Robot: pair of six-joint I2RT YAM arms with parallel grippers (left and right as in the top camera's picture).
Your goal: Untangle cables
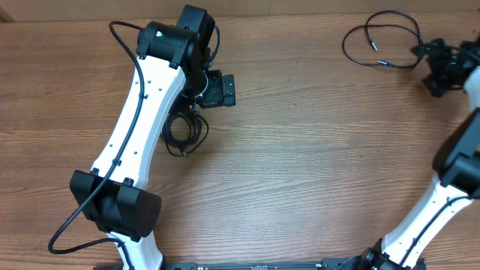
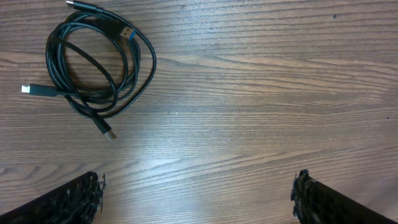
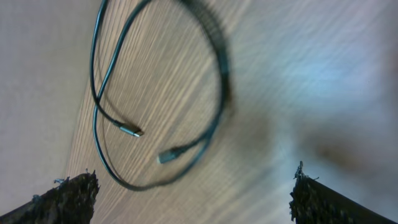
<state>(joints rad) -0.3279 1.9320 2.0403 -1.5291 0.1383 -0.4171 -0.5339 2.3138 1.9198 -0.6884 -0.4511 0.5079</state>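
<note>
1. Hovering near a coiled bundle on the wooden surface, the left arm held its jaws apart and empty; untangling there looked not yet begun.
2. Far right, a loose cable lay near the right arm, whose jaws were likewise apart, gripping nothing.
3. Next, a free end such as the blue plug likely needed pinching and drawing outward.
4. The bundle was near-round, that plug aimed down-right in the wrist view; the loose loop stretched left-right overhead.

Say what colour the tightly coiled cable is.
The tightly coiled cable is black; left wrist view shows it best.
</note>
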